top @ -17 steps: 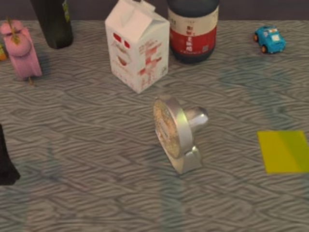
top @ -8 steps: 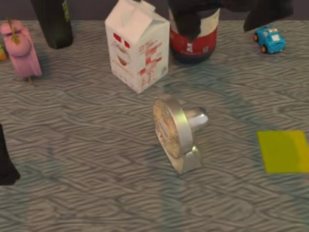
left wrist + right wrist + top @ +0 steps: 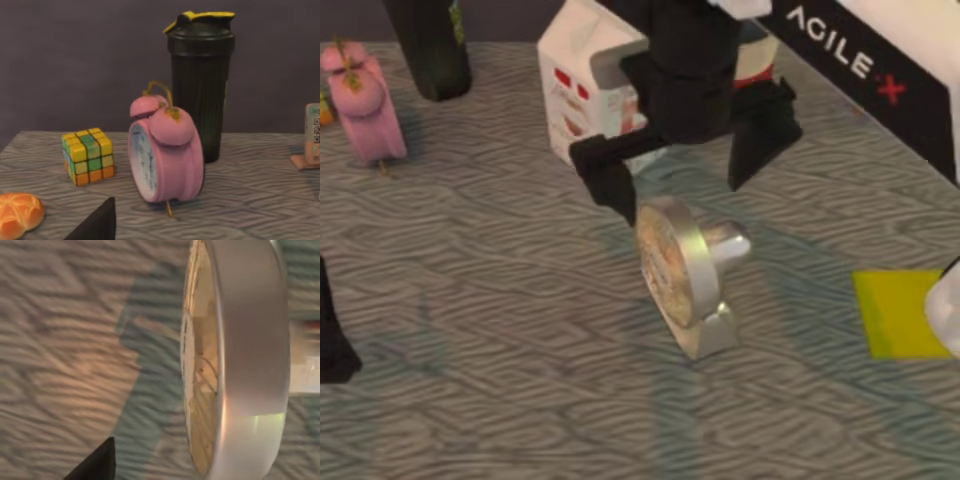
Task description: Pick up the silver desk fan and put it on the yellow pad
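Observation:
The silver desk fan (image 3: pixel 685 275) stands on its wedge base mid-table, tan-gold face toward the left and rear stub toward the right. My right gripper (image 3: pixel 682 195) hangs open just behind and above the fan's head, one finger on the face side and one on the stub side, touching nothing. In the right wrist view the fan's rim (image 3: pixel 250 355) fills the frame beside one dark fingertip (image 3: pixel 97 462). The yellow pad (image 3: pixel 895 312) lies flat at the right edge, partly covered by the right arm. My left gripper (image 3: pixel 332 335) is parked at the left edge, open and empty.
A white milk carton (image 3: pixel 582 90) and a red-labelled bottle (image 3: pixel 757 68) stand right behind the right gripper. A pink alarm clock (image 3: pixel 365 100) and a dark shaker (image 3: pixel 430 45) are at the far left. A colour cube (image 3: pixel 87 156) and a bun (image 3: pixel 17 212) show near the clock.
My right arm has come in from the far right edge and dropped over the fan, covering the bottle, the blue toy car and part of the pad. The fan has not moved.

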### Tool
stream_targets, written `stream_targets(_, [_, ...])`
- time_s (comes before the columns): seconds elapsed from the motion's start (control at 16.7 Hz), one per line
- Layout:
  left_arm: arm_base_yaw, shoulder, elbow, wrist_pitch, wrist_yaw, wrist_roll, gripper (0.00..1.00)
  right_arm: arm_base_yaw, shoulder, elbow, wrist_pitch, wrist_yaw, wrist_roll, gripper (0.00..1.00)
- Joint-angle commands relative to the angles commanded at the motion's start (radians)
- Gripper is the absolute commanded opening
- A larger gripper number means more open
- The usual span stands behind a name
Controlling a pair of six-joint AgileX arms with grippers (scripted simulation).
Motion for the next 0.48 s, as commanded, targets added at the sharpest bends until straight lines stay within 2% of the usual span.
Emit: stream_targets(0.48, [0.000,0.000,0.000,0.000,0.000,0.000,1.00,0.001,0.004,-0.014,0.011,-0.002,-0.001,1.00])
